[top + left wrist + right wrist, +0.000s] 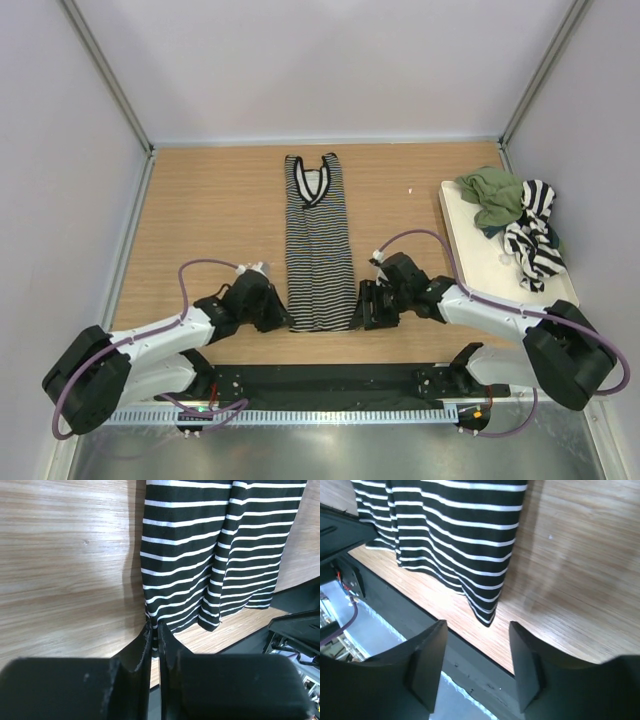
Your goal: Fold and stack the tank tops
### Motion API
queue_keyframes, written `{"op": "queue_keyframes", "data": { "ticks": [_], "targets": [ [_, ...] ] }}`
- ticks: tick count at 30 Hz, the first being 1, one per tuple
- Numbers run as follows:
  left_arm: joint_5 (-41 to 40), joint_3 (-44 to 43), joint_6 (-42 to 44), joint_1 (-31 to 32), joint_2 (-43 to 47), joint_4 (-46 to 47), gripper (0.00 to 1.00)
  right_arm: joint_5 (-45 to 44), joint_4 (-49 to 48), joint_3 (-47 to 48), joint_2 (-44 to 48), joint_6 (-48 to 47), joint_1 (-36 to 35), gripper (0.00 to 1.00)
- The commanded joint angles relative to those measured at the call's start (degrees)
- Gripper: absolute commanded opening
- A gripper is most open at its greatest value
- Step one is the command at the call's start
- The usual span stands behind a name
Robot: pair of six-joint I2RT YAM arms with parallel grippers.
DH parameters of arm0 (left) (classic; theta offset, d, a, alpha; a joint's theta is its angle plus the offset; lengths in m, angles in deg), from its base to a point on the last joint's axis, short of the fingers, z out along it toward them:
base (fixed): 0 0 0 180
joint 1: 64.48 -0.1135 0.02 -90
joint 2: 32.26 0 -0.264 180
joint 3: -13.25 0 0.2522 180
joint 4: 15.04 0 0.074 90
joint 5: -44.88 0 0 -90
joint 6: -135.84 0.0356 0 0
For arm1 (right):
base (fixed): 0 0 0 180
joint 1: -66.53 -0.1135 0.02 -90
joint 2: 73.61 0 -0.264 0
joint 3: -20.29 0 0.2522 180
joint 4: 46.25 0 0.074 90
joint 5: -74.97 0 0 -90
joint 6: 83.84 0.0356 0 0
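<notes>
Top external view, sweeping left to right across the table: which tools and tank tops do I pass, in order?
In order: left tool → pinstriped tank top → right tool → olive green tank top → broad-striped tank top.

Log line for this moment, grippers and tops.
left gripper: shut on near corner of pinstriped top | right gripper: open at its other corner | green top, broad-striped top: bunched on tray
</notes>
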Motion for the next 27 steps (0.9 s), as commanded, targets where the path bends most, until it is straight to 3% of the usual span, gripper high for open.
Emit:
{"op": "queue_keyframes", "data": {
  "ticks": [1,3,4,5,7,9,13,15,17,18,20,27],
  "targets": [
    [-1.36,0.39,-0.12,0.3,2.01,-2.39,0.08,-3.55,0.56,0.38,2.21,-0.36,-0.36,0.61],
    [-1.36,0.39,-0.03,0.3,1.92,-2.83,0.18,-3.91,1.01,0.99,2.04,-0.53,-0.36,0.62],
    [-1.36,0.39,-0.11,0.21,1.84,-3.01,0.35,-3.65,0.31,1.08,1.51,-0.36,-0.27,0.61],
    [-1.36,0.39,-0.03,0.21,1.66,-3.18,0.41,-3.47,-0.31,1.26,0.64,-0.19,-0.27,0.62],
    [-1.01,0.39,-0.03,0.3,1.31,-3.1,0.45,-3.21,-1.45,1.17,-0.59,0.34,-0.27,0.6],
    [-0.92,0.48,-0.03,0.3,1.22,-3.1,0.45,-2.6,-3.38,1.43,-2.26,0.96,-0.36,0.5],
    [-0.83,0.83,-0.11,0.3,1.92,-3.19,0.41,-1.45,-7.07,1.17,-5.08,2.1,-0.36,0.4],
    [-0.65,0.83,-0.03,0.3,1.84,-3.19,0.34,-1.28,-8.57,1.35,-6.74,2.36,-0.27,0.36],
    [-0.48,0.66,0.15,0.3,1.84,-3.27,0.2,-1.1,-9.71,1.52,-7.8,2.36,-0.27,0.27],
    [-0.39,0.48,0.24,0.3,1.66,-3.19,0.15,-0.58,-9.89,1.78,-8.33,2.54,-0.36,0.15],
    [0.31,0.13,0.5,0.3,1.83,-3.36,0.0,0.3,-10.16,1.79,-8.43,2.8,-0.45,0.01],
    [-0.47,-3.38,1.55,1.0,6.84,-9.33,0.0,-0.22,-6.03,1.96,-0.87,4.47,-3.69,0.01]
  ]
}}
